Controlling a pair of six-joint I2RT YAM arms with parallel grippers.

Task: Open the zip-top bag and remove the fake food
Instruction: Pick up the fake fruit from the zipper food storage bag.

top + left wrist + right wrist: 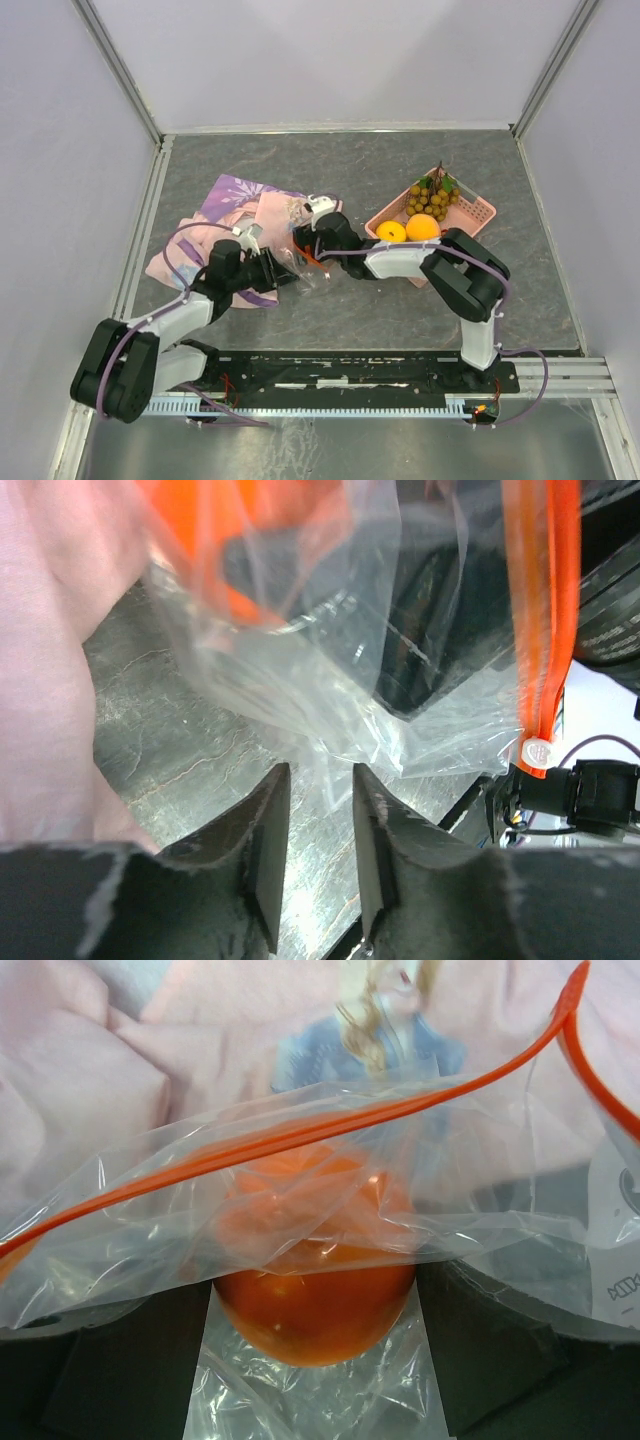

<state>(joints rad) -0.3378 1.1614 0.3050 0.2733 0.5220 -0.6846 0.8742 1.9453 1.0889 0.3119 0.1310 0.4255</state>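
Note:
The clear zip-top bag (308, 272) lies crumpled between my two grippers, its orange zip strip (300, 1130) pulled apart at the mouth. Inside it sits a red-orange fruit (315, 1310), the fake food. My right gripper (315, 1285) reaches into the mouth, and its dark fingers (110, 1370) press on both sides of the fruit. My left gripper (320, 780) is at the bag's other end, jaws a little apart. Bare table shows between them, and the plastic (330, 680) lies just past the tips.
A pink perforated basket (478, 212) at the right holds a grape bunch (432, 198), a yellow fruit (391, 232) and an orange (422, 227). A pink-purple patterned cloth (240, 200) lies behind and left of the bag. Metal rails edge the table.

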